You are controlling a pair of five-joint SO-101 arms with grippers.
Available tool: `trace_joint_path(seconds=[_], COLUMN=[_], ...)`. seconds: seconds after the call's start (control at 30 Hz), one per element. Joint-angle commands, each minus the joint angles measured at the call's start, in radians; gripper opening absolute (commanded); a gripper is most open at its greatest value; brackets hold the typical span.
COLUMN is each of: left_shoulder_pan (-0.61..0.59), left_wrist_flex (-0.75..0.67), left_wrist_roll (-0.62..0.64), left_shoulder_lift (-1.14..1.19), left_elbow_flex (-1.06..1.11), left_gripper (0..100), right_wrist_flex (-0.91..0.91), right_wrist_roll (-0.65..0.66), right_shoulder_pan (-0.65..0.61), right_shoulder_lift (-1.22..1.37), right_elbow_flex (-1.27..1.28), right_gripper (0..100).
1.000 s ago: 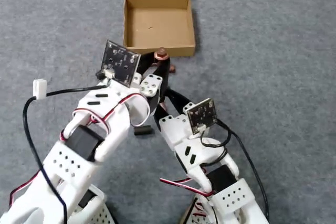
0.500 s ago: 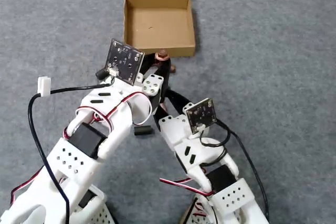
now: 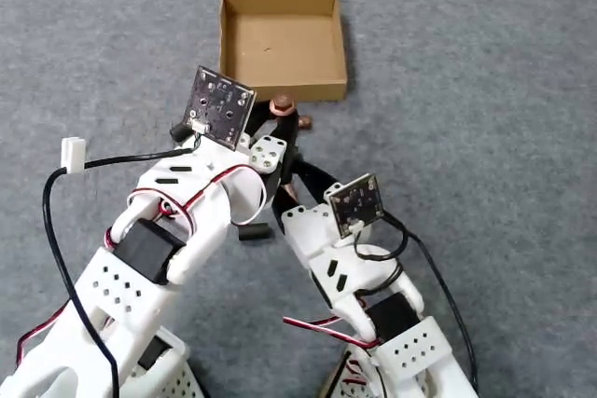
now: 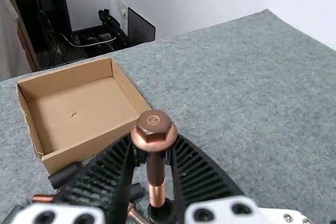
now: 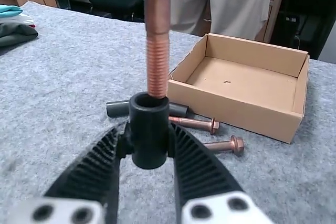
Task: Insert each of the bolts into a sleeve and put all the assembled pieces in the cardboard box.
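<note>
The left tool point(image 4: 151, 153) is closed on a copper bolt point(image 4: 152, 129), its ribbed fingers pinching the shank just under the hex head, so the bolt stands upright with the head on top. Right below it, the right tool point(image 5: 148, 137) is clamped around a black sleeve point(image 5: 149, 116), also upright, with the open end facing up. The bolt's threaded tip sits in the mouth of the sleeve (how deep it goes cannot be told, as the sleeve wall hides it). Both tools meet just in front of the box point(image 3: 284, 90), near its front wall, above the grey tabletop point(image 3: 485, 90). The box is open. Two loose bolts point(image 5: 191, 123) lie on their sides between the held sleeve and the box, close to the front wall, and a spare sleeve point(image 5: 118, 108) lies flat beside them.
</note>
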Motion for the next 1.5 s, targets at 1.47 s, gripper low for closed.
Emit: trace_joint_path(seconds=[1.47], left_shoulder_pan=[-0.008], left_wrist_flex=[0.117], left_wrist_roll=[-0.002], left_shoulder_lift=[0.005], left_elbow_flex=[-0.037], left_gripper=[10], right_wrist_flex=[-0.046], right_wrist_roll=[0.014], right_shoulder_pan=[-0.007], right_shoulder_lift=[-0.008], right_elbow_flex=[-0.001], right_gripper=[0.2])
